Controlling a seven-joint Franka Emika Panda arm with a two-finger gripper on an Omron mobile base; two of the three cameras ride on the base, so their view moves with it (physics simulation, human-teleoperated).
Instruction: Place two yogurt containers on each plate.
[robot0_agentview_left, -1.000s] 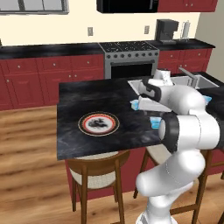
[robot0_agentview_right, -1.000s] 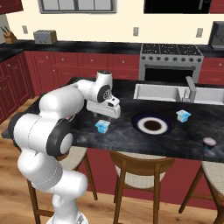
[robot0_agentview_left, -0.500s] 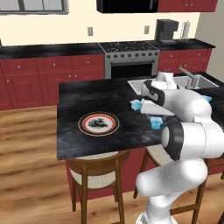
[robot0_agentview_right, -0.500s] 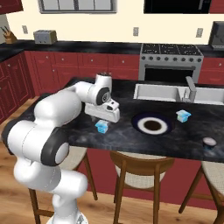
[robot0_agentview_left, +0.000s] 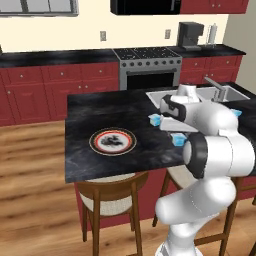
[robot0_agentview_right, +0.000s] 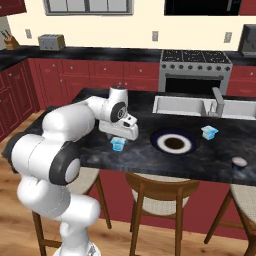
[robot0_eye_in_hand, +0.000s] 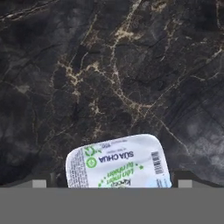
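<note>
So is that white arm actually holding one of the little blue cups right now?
No, nothing is held. The two-finger gripper is open above a small light-blue yogurt cup with a white top that sits on the black marble counter.

The gripper (robot0_agentview_right: 120, 137) hangs just above a yogurt container (robot0_agentview_right: 118, 145) on the dark desk (robot0_agentview_right: 100, 155); beside it lies the navy plate (robot0_agentview_right: 173, 142), another container (robot0_agentview_right: 209, 132) beyond.

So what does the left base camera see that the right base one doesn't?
Left base view: the white plate with red-orange and black rings and a coffee maker. Right base view: the dark navy plate and a toaster. Both: the stove, the sink and a yogurt container under the arm's hand.
</note>
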